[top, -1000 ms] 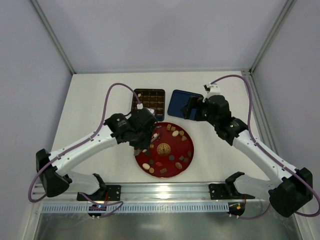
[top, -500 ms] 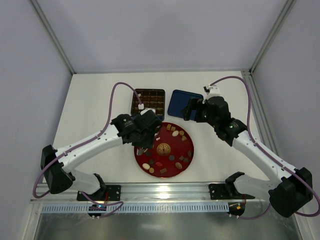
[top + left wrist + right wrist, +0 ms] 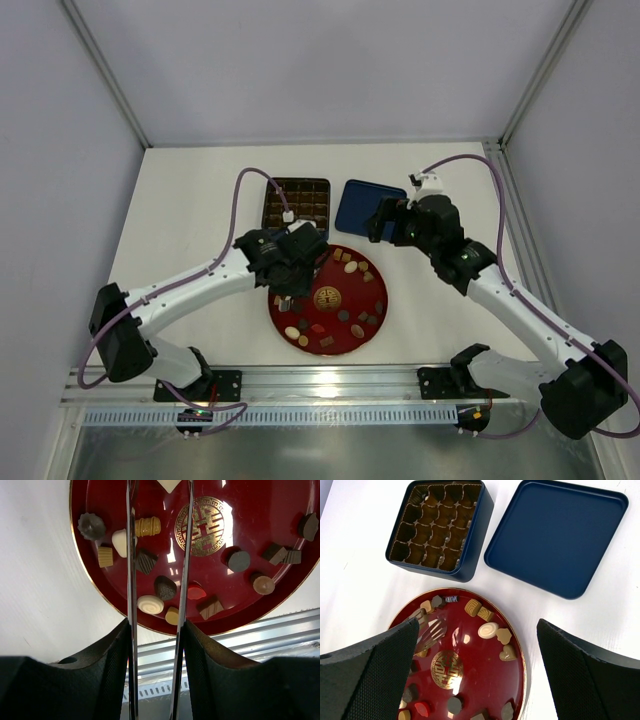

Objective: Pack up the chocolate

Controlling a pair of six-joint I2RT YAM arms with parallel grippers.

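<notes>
The chocolate [image 3: 165, 587] lies as many small brown, tan and cream pieces on a round red plate [image 3: 250, 520] with a gold emblem. My left gripper [image 3: 156, 625] hovers over the plate's left half [image 3: 385, 300], shut on a pair of metal tongs [image 3: 131, 555]. The tong blades stand apart above the pieces, and I cannot tell whether a piece sits at their tips [image 3: 431, 631]. My right gripper [image 3: 477, 625] hangs wide open and empty above the blue lid. The dark blue box [image 3: 440, 525] shows a grid of brown cups.
The box's blue lid [image 3: 555, 535] lies upturned to the right of the box [image 3: 298, 203], both behind the plate. The left arm's purple cable [image 3: 240, 190] loops beside the box. An aluminium rail [image 3: 330, 380] runs along the near edge.
My left arm has moved a little, bringing the tongs slightly lower over the plate. The right arm has hardly moved.
</notes>
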